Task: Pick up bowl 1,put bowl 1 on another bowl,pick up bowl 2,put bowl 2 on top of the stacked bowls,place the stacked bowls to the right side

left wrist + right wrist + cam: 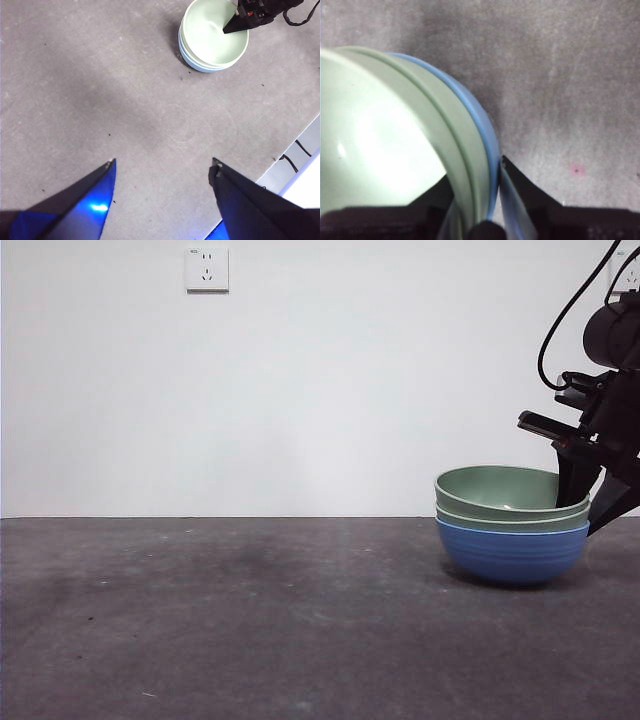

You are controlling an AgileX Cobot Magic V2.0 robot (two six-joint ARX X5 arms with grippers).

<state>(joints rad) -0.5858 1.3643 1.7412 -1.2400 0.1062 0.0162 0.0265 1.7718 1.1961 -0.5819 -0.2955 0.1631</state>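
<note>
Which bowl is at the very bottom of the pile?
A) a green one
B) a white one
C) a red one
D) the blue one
D: the blue bowl sits on the table under the two pale green bowls, while the right gripper straddles the stack's rim, one jaw inside and one outside.

Your table (pixel 250 620) has a dark grey, mottled, lightly scuffed top. Only the blue bowl (pixel 511 554) rests directly on it, towards the right in the front view, carrying two pale green bowls (pixel 505 498) nested inside.
</note>
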